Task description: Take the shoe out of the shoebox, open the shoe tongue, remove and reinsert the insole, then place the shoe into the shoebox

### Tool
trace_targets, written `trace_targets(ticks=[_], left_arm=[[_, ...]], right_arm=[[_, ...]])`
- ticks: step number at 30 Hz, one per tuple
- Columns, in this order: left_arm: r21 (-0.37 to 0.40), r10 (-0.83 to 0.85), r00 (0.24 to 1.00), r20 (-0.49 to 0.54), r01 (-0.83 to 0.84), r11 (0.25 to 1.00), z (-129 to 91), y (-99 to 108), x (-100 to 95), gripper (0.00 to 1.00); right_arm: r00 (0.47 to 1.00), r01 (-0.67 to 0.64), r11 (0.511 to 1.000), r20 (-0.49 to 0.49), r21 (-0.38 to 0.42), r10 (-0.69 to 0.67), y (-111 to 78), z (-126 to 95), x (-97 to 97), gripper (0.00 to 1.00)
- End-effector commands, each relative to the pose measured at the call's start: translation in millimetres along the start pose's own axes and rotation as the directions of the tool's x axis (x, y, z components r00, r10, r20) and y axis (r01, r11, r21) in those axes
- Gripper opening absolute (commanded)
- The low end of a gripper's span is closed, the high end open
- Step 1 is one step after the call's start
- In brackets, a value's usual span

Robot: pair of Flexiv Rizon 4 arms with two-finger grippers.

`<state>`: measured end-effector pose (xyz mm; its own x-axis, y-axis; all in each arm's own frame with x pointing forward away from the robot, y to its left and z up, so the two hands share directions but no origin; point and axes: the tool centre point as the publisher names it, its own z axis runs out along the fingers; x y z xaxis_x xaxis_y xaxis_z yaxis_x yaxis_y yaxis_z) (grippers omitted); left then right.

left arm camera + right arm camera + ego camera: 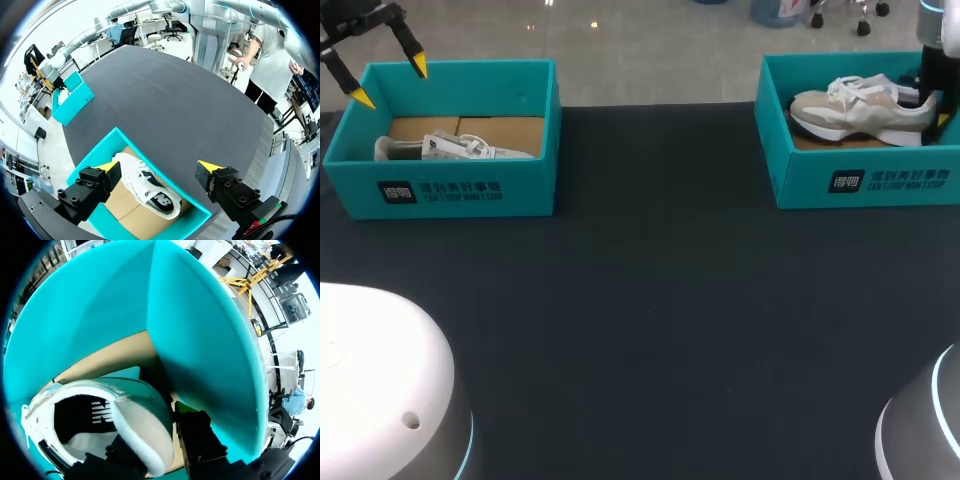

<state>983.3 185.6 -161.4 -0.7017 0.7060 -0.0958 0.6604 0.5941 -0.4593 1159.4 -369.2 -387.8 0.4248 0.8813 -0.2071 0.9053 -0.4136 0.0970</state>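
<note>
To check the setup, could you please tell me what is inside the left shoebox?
In the left shoebox a white shoe lies on brown cardboard. Whatever is beneath the shoe and cardboard is covered.

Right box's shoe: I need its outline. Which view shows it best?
Head view: the shoe lies side-on, nearly whole. Right wrist view shows only its heel opening; left wrist view, too distant to tell.

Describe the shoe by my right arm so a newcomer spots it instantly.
On the dark table, find the teal right shoebox at the far right edge. Inside lies the cream-and-white shoe, its whole side showing, toe toward the table's middle; the left shoe sits low, mostly hidden by the left shoebox.
</note>
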Motion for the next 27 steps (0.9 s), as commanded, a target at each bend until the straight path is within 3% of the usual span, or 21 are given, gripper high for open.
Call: trace_targets(ticks=[1,9,18,27], left_arm=[[0.0,0.001,1.0,-0.002,-0.001,1.0,-1,1,0.0,1.0],[0.0,0.001,1.0,-0.002,-0.001,1.0,-1,1,0.0,1.0],[0.0,0.001,1.0,-0.002,-0.001,1.0,-1,1,0.0,1.0],[0.0,0.001,1.0,-0.002,-0.001,1.0,-1,1,0.0,1.0]], right_arm=[[1.0,-0.008,1.0,0.009,0.024,0.007,3.6,-2,3.5,0.0],[1.0,-0.004,1.0,-0.023,0.005,0.004,-6.7,-41,-11.9,0.0],[0.998,0.053,0.998,-0.043,-0.016,-0.053,-34.0,-91,-33.5,0.0],[0.998,0.04,0.996,-0.049,-0.077,-0.044,-62.9,-137,-40.4,0.0]])
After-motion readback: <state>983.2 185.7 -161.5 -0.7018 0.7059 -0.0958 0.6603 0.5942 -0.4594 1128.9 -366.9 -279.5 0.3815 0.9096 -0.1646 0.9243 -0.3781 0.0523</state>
